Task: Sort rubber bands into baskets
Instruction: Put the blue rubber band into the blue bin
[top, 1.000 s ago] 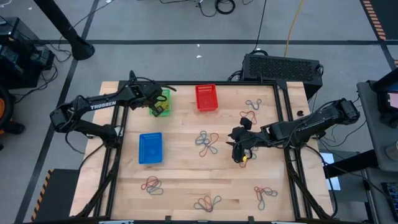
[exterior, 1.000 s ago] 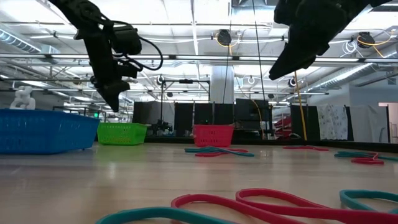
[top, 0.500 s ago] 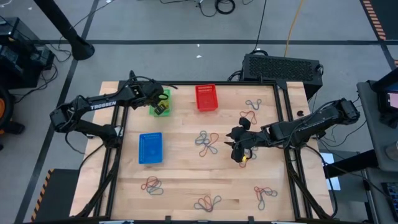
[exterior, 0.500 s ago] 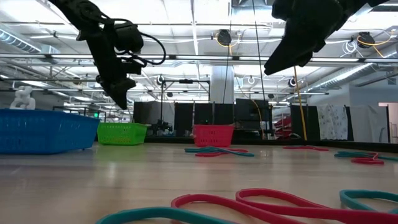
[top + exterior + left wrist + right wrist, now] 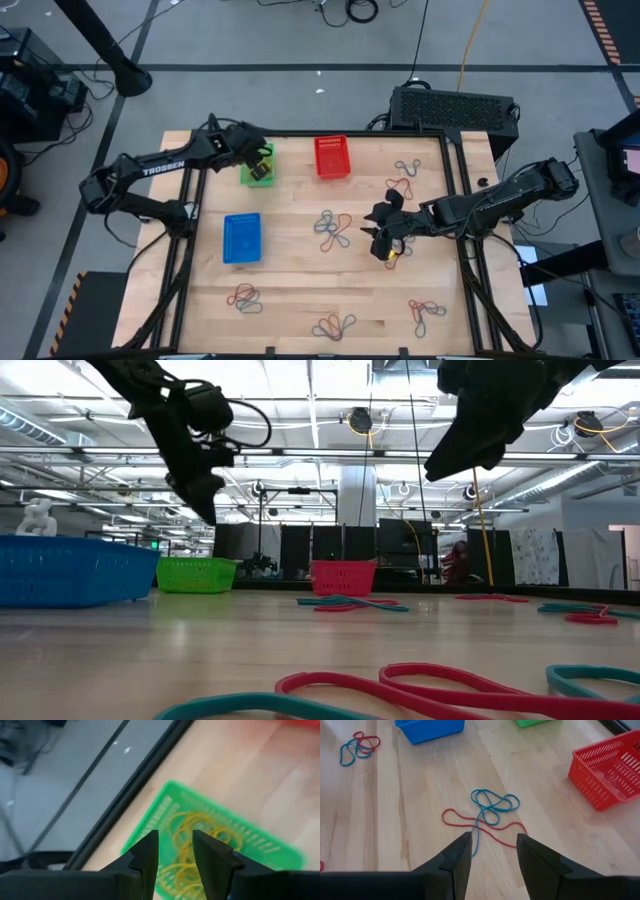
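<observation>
My left gripper [image 5: 175, 837] hangs open over the green basket [image 5: 260, 845], which stands at the table's far left [image 5: 262, 172]. Yellow rubber bands [image 5: 182, 822] lie in that basket, below the fingers and apart from them. My right gripper [image 5: 492, 840] hangs open above the table's middle right [image 5: 385, 240], with nothing between its fingers. Past its fingertips a tangle of blue and red rubber bands [image 5: 487, 812] lies flat on the wood. The red basket [image 5: 332, 157] stands at the far middle. The blue basket [image 5: 241, 238] stands left of centre.
More tangles of rubber bands lie at the far right [image 5: 402, 175], the near left [image 5: 243, 296], the near middle [image 5: 333, 325] and the near right [image 5: 427, 312]. A black box [image 5: 455, 108] sits beyond the far right edge. Bare wood lies between the baskets and the tangles.
My left gripper has risen a little and gone toward the table's far edge over the green basket. The yellow that showed at its fingertips a second ago no longer shows there.
</observation>
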